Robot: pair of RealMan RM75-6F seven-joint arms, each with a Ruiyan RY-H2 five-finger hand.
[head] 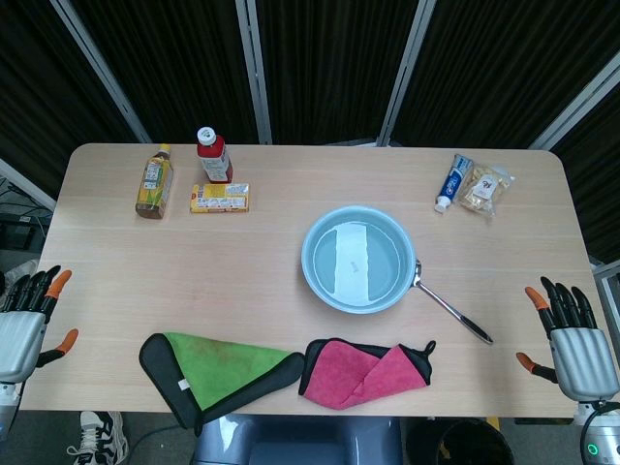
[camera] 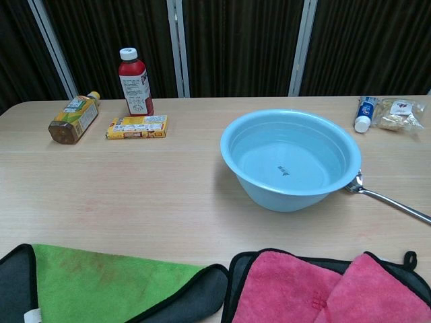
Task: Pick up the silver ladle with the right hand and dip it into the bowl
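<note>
My right hand [head: 572, 334] is hovering empty, fingers spread, at the table's four o'clock edge. The silver ladle [head: 450, 308] is lying at the bowl's [head: 320, 281] four o'clock, its scoop touching the rim; I'm risking nudging the bowl while grasping that thin handle.

The bowl [head: 357, 258] sits on the table [head: 271, 262] right of centre. The ladle [head: 451, 314] lies just right of it, its head against the bowl's wall and its handle running toward the near right. Two folded cloths lie along the near edge, one [head: 218, 373] left of the other [head: 368, 371]. At the far left a bottle [head: 154, 182] lies flat, another bottle [head: 214, 156] stands right of it, and a packet [head: 219, 198] lies nearer than that one. At the far right lie a tube [head: 453, 181] and, touching its right side, a bag [head: 484, 189].
</note>
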